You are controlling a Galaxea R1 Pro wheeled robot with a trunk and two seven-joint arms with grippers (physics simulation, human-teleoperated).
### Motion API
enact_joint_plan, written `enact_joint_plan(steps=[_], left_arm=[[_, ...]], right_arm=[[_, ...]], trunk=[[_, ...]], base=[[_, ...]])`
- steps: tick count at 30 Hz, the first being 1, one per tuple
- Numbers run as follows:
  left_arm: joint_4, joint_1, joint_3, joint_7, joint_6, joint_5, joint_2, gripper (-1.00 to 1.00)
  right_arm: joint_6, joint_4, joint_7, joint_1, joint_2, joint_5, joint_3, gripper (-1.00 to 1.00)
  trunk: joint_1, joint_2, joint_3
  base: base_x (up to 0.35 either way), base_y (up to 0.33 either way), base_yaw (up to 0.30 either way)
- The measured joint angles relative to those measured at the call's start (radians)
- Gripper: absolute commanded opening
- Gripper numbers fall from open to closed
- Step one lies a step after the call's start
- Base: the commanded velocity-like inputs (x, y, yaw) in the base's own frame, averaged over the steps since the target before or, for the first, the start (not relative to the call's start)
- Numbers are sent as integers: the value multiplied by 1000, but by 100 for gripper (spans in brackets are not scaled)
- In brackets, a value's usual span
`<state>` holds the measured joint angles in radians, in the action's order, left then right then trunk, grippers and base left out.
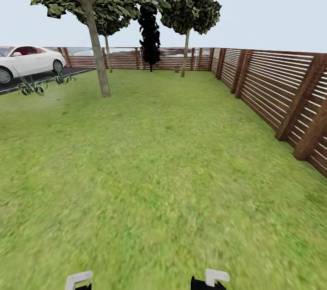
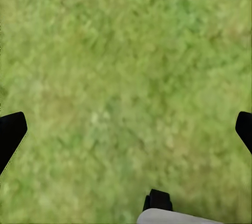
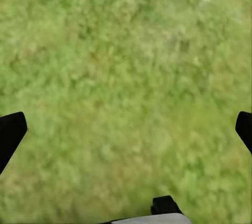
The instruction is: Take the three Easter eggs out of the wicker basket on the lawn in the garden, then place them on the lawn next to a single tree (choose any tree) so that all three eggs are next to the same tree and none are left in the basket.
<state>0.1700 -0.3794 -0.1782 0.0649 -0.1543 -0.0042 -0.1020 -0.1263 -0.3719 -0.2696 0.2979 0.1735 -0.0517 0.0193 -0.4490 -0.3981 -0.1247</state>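
1. Head view: A broad lawn [image 1: 159, 167] of bright mottled green stretches ahead to a dark slatted wooden fence [image 1: 272, 95] that runs along the right side and across the back. A tree [image 1: 97, 49] with a straight pale trunk stands ahead and to the left, well apart from the robot. Farther back are a second pale-trunked tree [image 1: 185, 51] and a near-black cypress [image 1: 149, 38]. A white car [image 1: 25, 61] sits on pavement at far left. The tops of the left gripper [image 1: 78, 280] and right gripper [image 1: 213, 278] peek in at the bottom edge. No basket or eggs are in sight here, so which way they lie from either arm cannot be told.

2. Left wrist view: Blurred grass lies below. The gripper's two dark fingertips [image 2: 11, 132] sit at opposite edges, spread wide, with nothing between them.

3. Right wrist view: The same blurred grass. This gripper's fingertips [image 3: 11, 132] are likewise wide apart and empty. The robot probably must turn or drive to find the basket; neither arm looks better placed.
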Motion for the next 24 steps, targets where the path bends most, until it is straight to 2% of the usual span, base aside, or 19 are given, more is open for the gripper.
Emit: enact_joint_plan(steps=[24], left_arm=[[0,0,0,-1,0,0,1,100]], right_arm=[[-3,8,-1,0,-2,2,0,100]], trunk=[[0,0,0]], base=[[269,163,0]])
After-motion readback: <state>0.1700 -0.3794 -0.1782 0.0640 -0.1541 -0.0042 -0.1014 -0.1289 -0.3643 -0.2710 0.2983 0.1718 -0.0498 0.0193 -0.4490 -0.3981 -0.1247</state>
